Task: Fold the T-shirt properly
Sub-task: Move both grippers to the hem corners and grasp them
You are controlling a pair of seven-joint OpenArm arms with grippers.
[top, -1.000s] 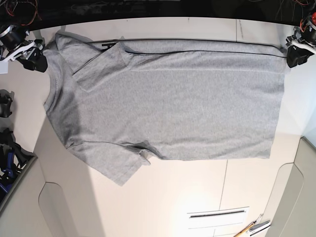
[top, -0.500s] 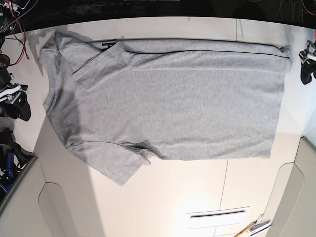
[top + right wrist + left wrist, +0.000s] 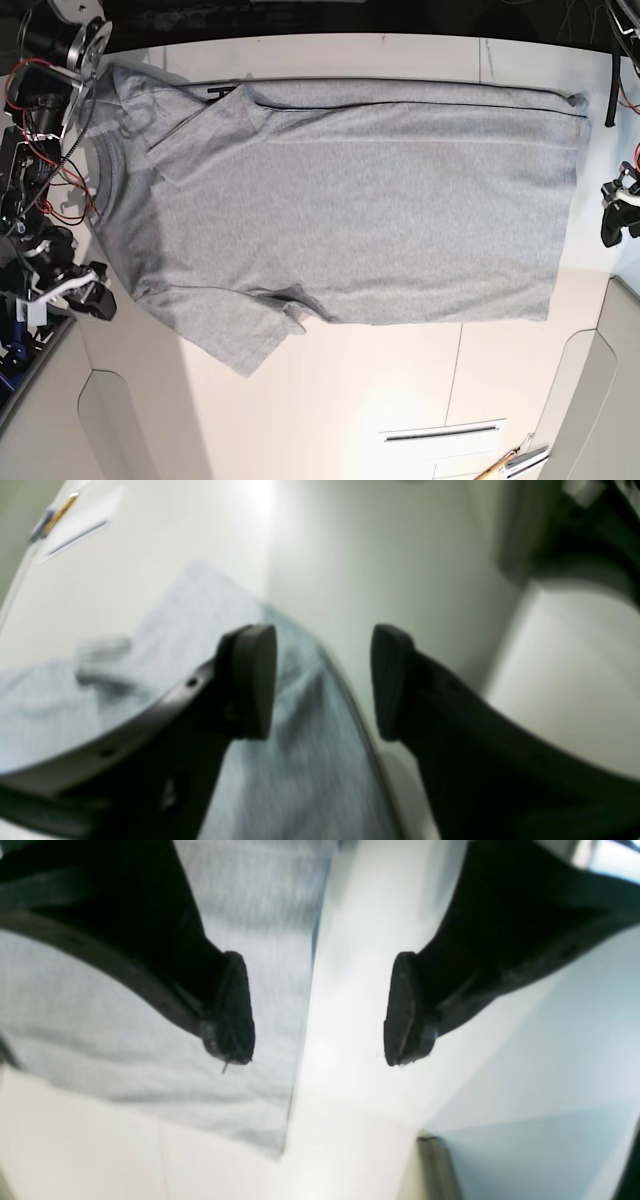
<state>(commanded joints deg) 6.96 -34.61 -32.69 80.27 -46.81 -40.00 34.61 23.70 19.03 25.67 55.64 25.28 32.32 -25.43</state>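
In the base view, the right tool has swung down from the far corner of the cloth to beside its near-left edge, its arm now crossing over the T-shirt's left border. The left tool has also come lower, just beyond the cloth's right edge. The T-shirt lies in the same place on the bench, a folded band along its far side and one flap slanting toward the near edge; it looks unchanged. Pens lie at the bench's near edge, as before.

In the left wrist view, the left tool's fingers stand wide apart, one over grey cloth, the other over pale bench, with nothing between them gripped.

In the right wrist view, the blurred right tool is also wide, holding nothing, the T-shirt's edge showing between its fingers.
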